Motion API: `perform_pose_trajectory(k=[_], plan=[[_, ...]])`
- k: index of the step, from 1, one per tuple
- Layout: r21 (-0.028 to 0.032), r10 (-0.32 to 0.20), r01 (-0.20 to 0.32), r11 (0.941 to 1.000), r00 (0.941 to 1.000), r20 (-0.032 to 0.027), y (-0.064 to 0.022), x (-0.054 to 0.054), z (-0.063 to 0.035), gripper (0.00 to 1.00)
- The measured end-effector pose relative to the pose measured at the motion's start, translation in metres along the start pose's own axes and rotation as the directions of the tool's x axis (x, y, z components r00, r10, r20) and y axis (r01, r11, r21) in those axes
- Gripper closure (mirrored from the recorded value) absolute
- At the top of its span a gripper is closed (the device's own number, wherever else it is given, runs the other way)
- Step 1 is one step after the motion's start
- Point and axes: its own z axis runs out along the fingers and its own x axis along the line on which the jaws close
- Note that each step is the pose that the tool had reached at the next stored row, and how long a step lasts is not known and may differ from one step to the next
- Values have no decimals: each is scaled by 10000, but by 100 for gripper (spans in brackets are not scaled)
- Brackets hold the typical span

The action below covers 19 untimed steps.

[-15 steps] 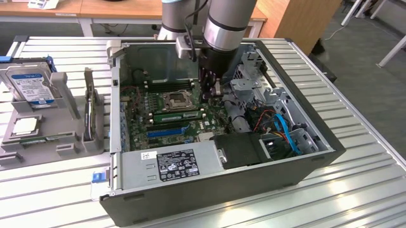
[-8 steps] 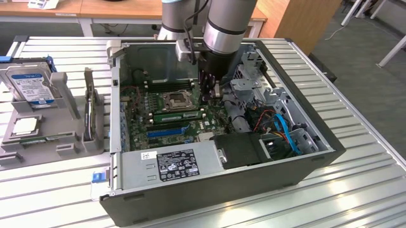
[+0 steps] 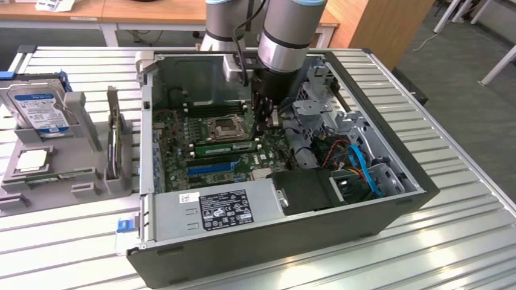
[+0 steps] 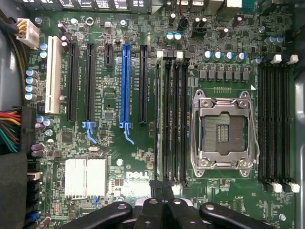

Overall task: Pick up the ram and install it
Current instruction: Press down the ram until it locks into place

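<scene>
The ram [image 3: 226, 147], a long green stick, stands on edge in a black memory slot beside the empty silver processor socket [image 3: 222, 128] on the motherboard inside the open computer case. From the wrist it shows edge-on as a thin line [image 4: 160, 119] in the slot farthest from the socket [image 4: 223, 132]. My gripper [image 4: 162, 187] is shut, its black fingertips together over one end of that slot. I cannot tell whether they touch the ram. From outside, the arm reaches down into the case and the gripper [image 3: 262, 132] is at the stick's end.
A second bank of memory slots [image 4: 275, 119] lies beyond the socket. Expansion slots, one blue [image 4: 126, 83], lie on the other side. The case holds a power supply [image 3: 219, 208], drive cage and blue cables [image 3: 367, 172]. On the exterior view's left, grey stands carry a hard drive [image 3: 40, 109] and a processor chip [image 3: 32, 160].
</scene>
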Motion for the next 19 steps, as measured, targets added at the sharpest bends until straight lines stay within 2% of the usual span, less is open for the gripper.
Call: perform_pose_trajectory(k=[9,11,19], plan=[[0,-1,1,10000,10000,0,-4,2,67,90],[0,-1,1,10000,10000,-2,-6,4,112,90],[0,-2,2,10000,10000,0,-6,-44,120,90]])
